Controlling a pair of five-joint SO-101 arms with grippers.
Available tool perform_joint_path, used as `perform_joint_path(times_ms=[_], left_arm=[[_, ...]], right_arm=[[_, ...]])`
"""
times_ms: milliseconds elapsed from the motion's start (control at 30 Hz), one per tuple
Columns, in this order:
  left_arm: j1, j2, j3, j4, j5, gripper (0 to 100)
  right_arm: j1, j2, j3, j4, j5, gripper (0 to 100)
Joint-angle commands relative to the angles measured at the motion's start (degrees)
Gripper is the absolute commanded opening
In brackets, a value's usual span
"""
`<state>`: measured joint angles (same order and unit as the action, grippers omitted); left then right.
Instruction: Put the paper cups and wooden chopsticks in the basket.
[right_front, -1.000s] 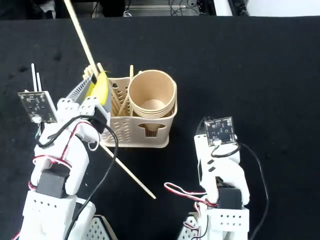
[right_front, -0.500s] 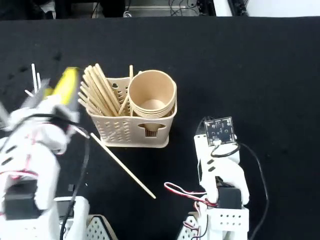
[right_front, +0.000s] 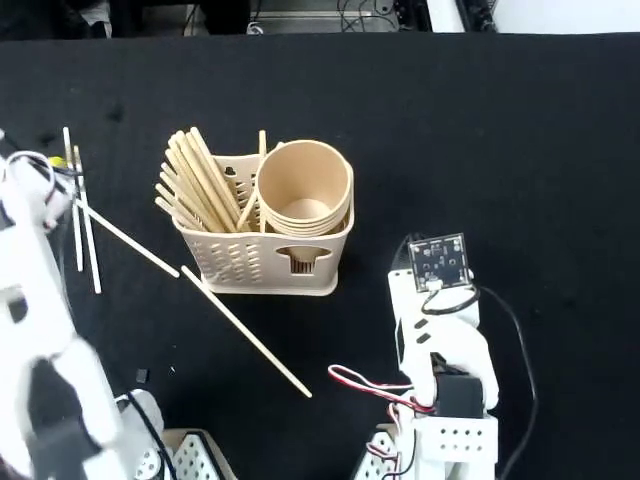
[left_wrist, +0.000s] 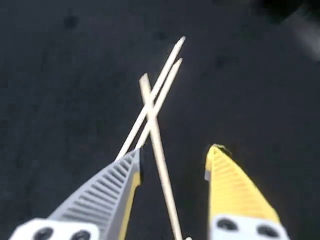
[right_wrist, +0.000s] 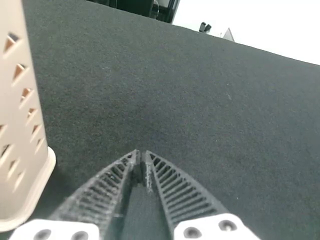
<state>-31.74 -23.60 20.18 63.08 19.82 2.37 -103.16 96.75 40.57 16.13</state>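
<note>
Four loose chopsticks (right_front: 128, 240) lie on the black tabletop (right_front: 500, 130) to the left of the basket (right_front: 300, 265), so I judge the task unfinished. My left arm (right_front: 30, 330) hangs over the leftmost three, its jaws partly open and gripping nothing. One stick (left_wrist: 159, 155) runs through the gap between them and crosses a near-parallel pair (left_wrist: 166, 70). I judge I am lined up along it but still too high for closing to catch it.

The fourth stick (right_front: 245, 332), a long one, slants away from the basket's near-left corner. Inside the basket, a bundle of chopsticks (right_front: 195, 180) leans in the left compartment. The stacked paper cups (right_front: 303, 185) stand upright in the right one.

To the right, my right arm (right_front: 440, 340) sits with its jaws pressed together and empty, low over bare tabletop, probably parked clear of the work.
</note>
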Motion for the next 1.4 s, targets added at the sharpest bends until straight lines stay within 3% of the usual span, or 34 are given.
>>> perform_joint_path(times_ms=[0,300,700,900,1100,1367], left_arm=[[-2.42,16.97,-11.47,-0.53,-2.64,22],[-2.07,47.12,-33.89,4.57,-13.98,22],[-1.71,85.19,-74.33,16.97,-14.59,21],[-1.8,99.52,-96.48,24.97,-14.59,2],[-1.71,106.81,-116.35,36.31,-14.59,3],[-0.75,98.55,-113.54,37.8,-14.15,3]], right_arm=[[-0.62,-4.0,-0.22,0.53,0.35,1.2],[-0.62,-4.0,-0.22,0.7,0.35,1.2],[-0.7,-4.0,-0.22,0.88,0.35,1.2],[-0.7,-4.0,-0.22,0.88,0.35,1.2],[-0.7,-4.09,-0.22,0.88,0.35,1.2],[-0.7,-4.09,-0.22,0.88,0.35,1.2]])
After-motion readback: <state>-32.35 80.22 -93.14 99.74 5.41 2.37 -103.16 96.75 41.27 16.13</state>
